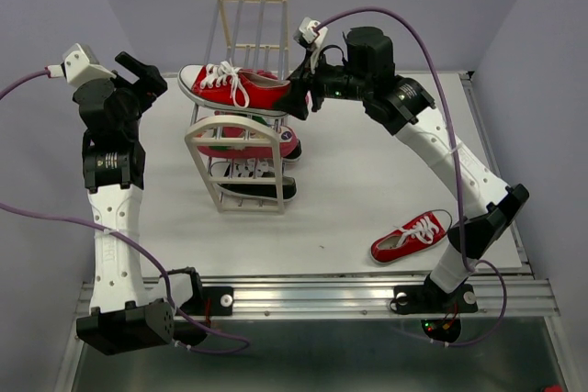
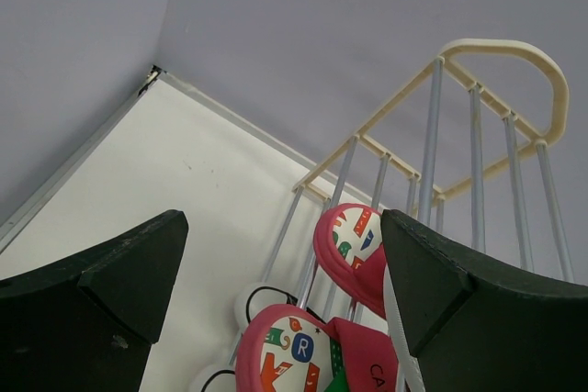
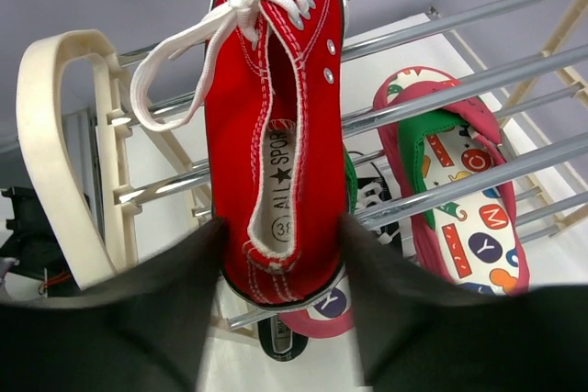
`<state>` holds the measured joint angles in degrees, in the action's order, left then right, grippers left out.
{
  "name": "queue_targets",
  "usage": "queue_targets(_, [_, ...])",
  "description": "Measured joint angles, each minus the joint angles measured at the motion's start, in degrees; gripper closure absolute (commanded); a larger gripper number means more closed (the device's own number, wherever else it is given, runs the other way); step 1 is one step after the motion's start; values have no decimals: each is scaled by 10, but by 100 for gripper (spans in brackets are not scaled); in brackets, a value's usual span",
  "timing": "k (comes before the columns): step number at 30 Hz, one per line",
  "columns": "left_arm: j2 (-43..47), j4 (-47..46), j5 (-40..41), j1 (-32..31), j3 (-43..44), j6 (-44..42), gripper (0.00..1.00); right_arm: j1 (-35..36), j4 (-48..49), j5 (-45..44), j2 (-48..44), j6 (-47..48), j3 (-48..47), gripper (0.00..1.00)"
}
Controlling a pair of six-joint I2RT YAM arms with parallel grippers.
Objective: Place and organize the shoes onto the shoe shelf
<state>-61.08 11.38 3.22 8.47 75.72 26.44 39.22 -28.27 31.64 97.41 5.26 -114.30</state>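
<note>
The shoe shelf [image 1: 235,130] stands mid-table, cream arched ends joined by silver rods. My right gripper [image 1: 303,96] is opening around the heel of a red sneaker [image 1: 234,87], leaving it across the top tier; in the right wrist view the red sneaker [image 3: 276,126] lies over the rods [image 3: 441,98]. Pink flip-flops [image 1: 276,142] sit on the tier below and also show in the right wrist view [image 3: 459,208] and the left wrist view [image 2: 354,245]. Black sneakers [image 1: 253,181] are on the lowest tier. The other red sneaker [image 1: 411,237] lies on the table at front right. My left gripper [image 1: 142,75] is open and empty, left of the shelf.
The white table [image 1: 367,181] ends in a metal rail [image 1: 322,296] at the front. Purple walls close in behind and at the sides. My right arm [image 1: 450,162] arches over the table's right side, above the loose red sneaker.
</note>
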Motion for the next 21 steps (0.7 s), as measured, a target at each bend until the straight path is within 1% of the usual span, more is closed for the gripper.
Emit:
queue_targets(1, [0, 0, 0, 0, 0, 0, 1, 0, 0, -1, 0, -3, 0, 11])
queue_targets(2, [0, 0, 0, 0, 0, 0, 1, 0, 0, -1, -1, -1, 0, 8])
queue_targets(3, [0, 0, 0, 0, 0, 0, 1, 1, -1, -4, -1, -1, 0, 1])
queue_targets(4, [0, 0, 0, 0, 0, 0, 1, 2, -2, -9, -1, -4, 0, 0])
queue_targets(12, [0, 0, 0, 0, 0, 0, 1, 6, -10, -78, -9, -7, 0, 0])
queue_targets(14, [1, 0, 0, 0, -1, 0, 1, 6, -7, -125, -30, -20, 16, 0])
queue_targets(16, [5, -1, 0, 0, -6, 0, 1, 6, -11, -184, -68, -46, 52, 0])
queue_targets(17, [9, -3, 0, 0, -12, 0, 1, 6, -2, -236, -111, -68, 96, 0])
queue_targets(19, [15, -3, 3, 0, -17, 0, 1, 6, -6, -307, -179, -110, 168, 0])
queue_targets(20, [17, -3, 4, 0, -19, 0, 1, 6, -7, -358, -226, -148, 212, 0])
queue_targets(21, [19, -4, 5, 0, -19, 0, 1, 6, -2, -388, -257, -175, 244, 0])
